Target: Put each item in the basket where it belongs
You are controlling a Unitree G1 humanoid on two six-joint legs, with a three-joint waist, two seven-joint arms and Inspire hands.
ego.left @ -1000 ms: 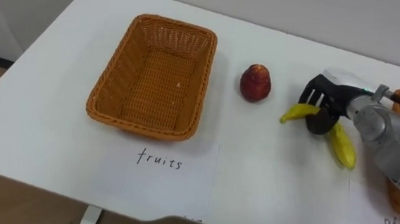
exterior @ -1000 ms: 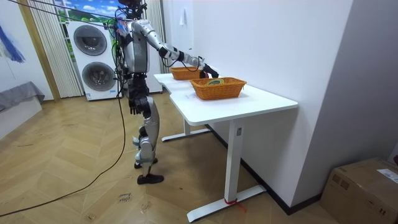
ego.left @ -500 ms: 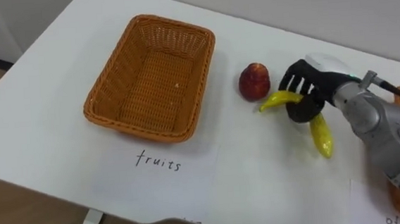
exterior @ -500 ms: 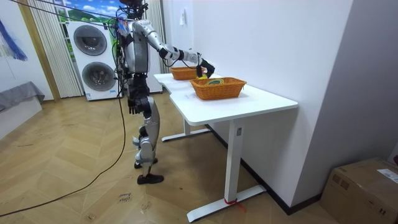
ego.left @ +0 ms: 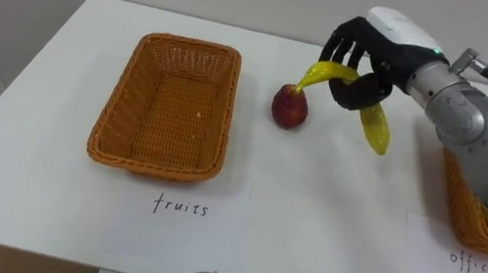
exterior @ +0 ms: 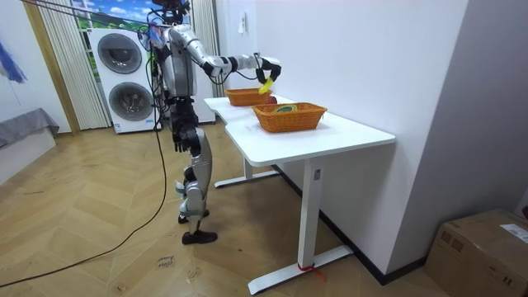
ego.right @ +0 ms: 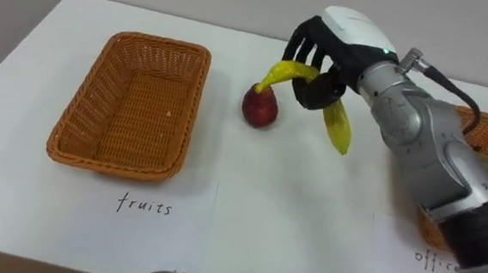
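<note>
In the room view the left hand [exterior: 176, 140] is hung beside the thigh; it is open. A rectangular orange-brown wicker basket [ego.left: 155, 163] is set at the left of the white table [ego.left: 36, 125]. A round red fruit [ego.left: 289, 107] is placed just right of it. A curved yellow banana [ego.left: 373, 129] is held clear of the tabletop, its middle gripped by the curled black fingers of the right hand [ego.left: 388, 40]. One tip is pointed over the red fruit and the other is hung downward. A second wicker basket [ego.left: 467, 216] is seen at the right edge.
</note>
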